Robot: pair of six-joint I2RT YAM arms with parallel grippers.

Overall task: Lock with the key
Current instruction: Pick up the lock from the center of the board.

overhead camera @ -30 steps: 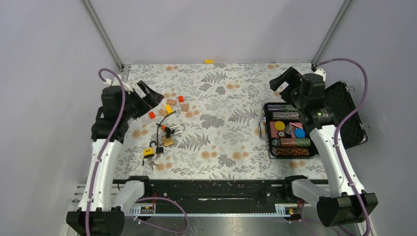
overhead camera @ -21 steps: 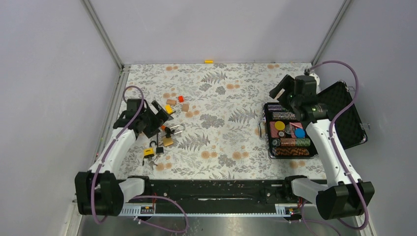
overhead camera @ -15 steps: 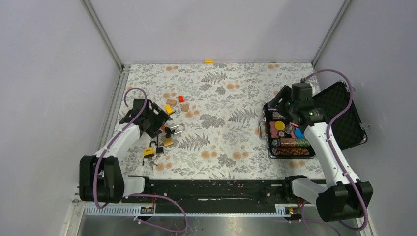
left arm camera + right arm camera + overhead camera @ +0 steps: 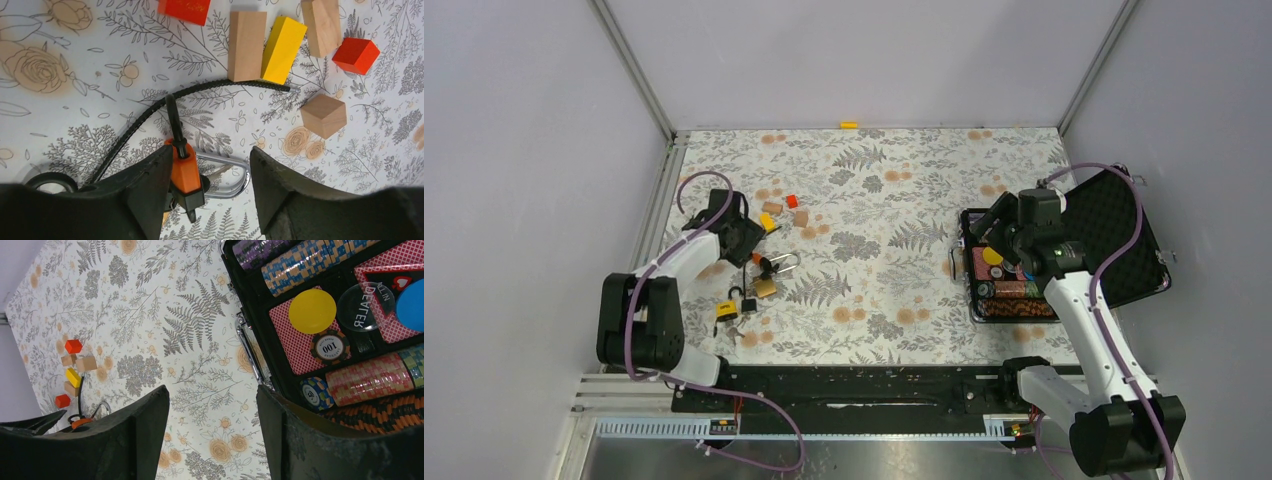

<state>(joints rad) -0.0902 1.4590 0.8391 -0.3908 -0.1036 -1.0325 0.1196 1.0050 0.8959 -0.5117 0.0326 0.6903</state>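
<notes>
An orange-and-black cable lock [image 4: 185,172] lies on the floral table, its black cable [image 4: 150,107] looping away to the upper right. A silver shackle [image 4: 239,176] rests just beside it, with a silver key blade [image 4: 221,172] showing inside the loop. My left gripper [image 4: 210,172] is low over them and open. Its left finger [image 4: 145,185] touches the orange body, and the right finger [image 4: 280,185] stands clear of the shackle. In the top view the left gripper [image 4: 744,240] is above the orange lock [image 4: 769,264]. My right gripper [image 4: 212,430] is open and holds nothing.
Yellow [image 4: 283,50], wooden [image 4: 246,46] and red [image 4: 362,55] blocks lie just beyond the cable. A brass padlock [image 4: 766,288] and a yellow padlock [image 4: 726,310] sit nearer the arm bases. An open poker-chip case [image 4: 1124,240] stands at the right, under the right arm.
The left arm swung down from the back left onto the orange lock and its jaws narrowed. The right arm drew back and lower over the case, its jaws slightly narrower.
</notes>
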